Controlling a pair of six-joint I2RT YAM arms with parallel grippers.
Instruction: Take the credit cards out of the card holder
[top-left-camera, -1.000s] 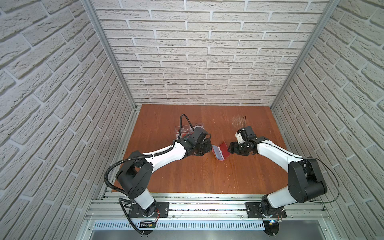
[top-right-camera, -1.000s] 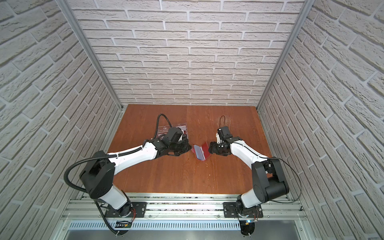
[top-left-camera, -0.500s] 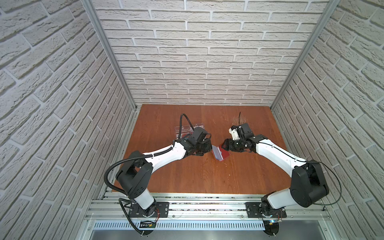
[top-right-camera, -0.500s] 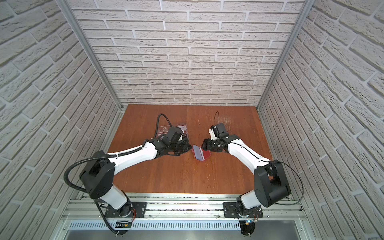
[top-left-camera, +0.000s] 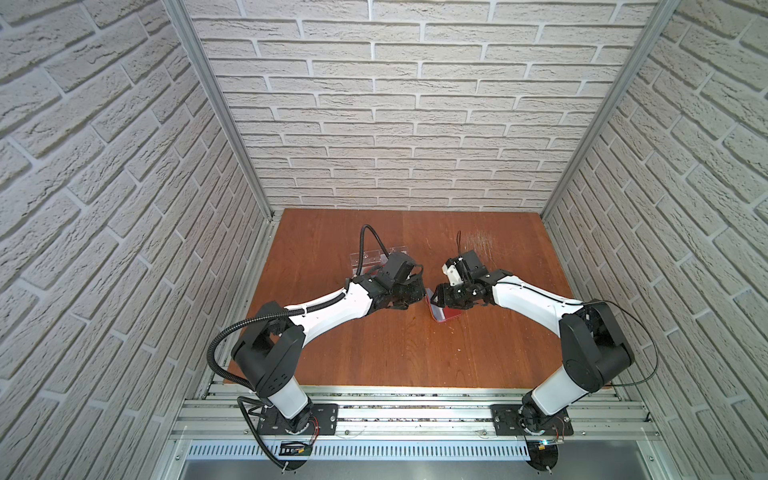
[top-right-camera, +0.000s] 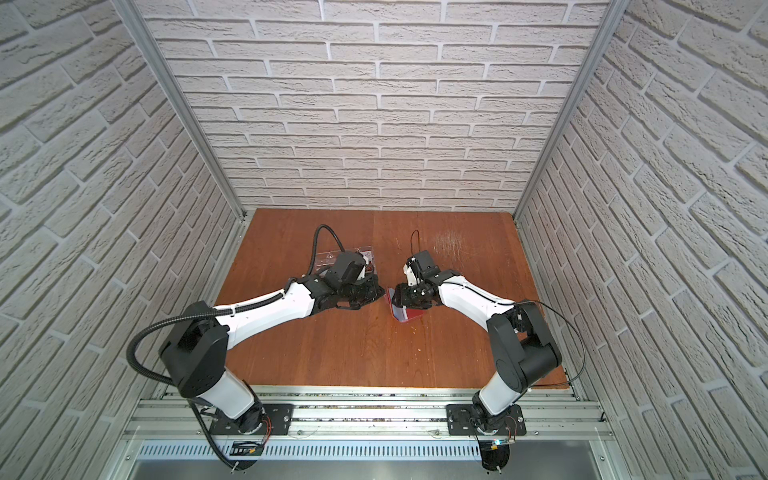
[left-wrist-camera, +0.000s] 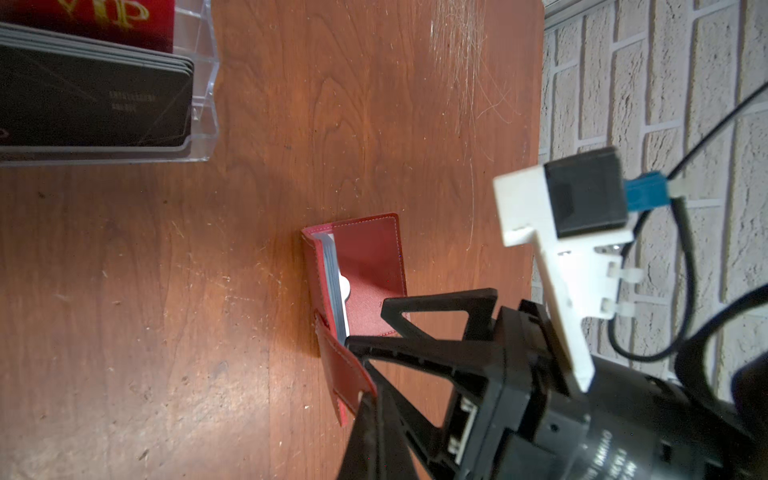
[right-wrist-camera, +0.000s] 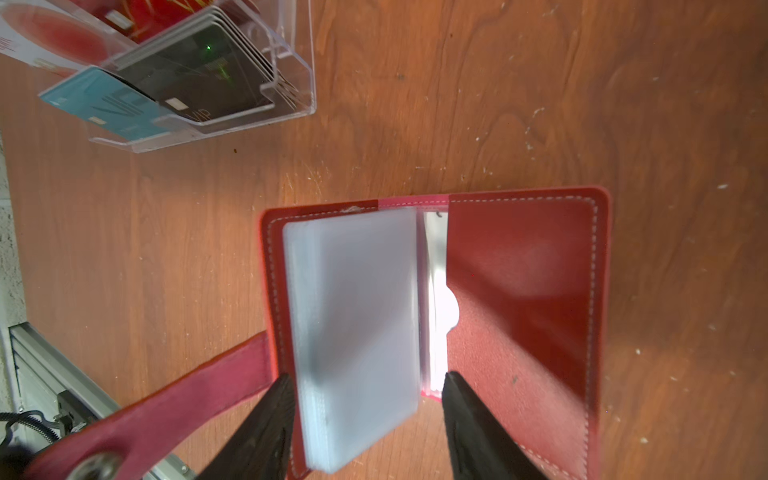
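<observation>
Card holder (right-wrist-camera: 523, 291) stands half-open on the table (right-wrist-camera: 519, 104), near the clear tray (right-wrist-camera: 308, 99) but not touching it, with its strap (right-wrist-camera: 199, 399) held up in my left gripper. My right gripper (right-wrist-camera: 366, 376) is down over it with jaws apart. One tip is at the outer edge of the pale sleeves (right-wrist-camera: 357, 307), the other in the fold by the spine. I'm straddling the stack, nothing pinched yet. My left gripper (top-left-camera: 409, 296) sits closed on the holder's strap. Dark cards (right-wrist-camera: 199, 70) already stand in the tray. None shows through the top sleeve from here, so I reckon I'm leafing for the next one. To do it well, I should take only a few sleeves, not the whole wad, squeeze softly and turn them like a page. That plastic looks slippery, and if I grip too hard the holder may lift or skid. If it does, my left should pin the cover.
</observation>
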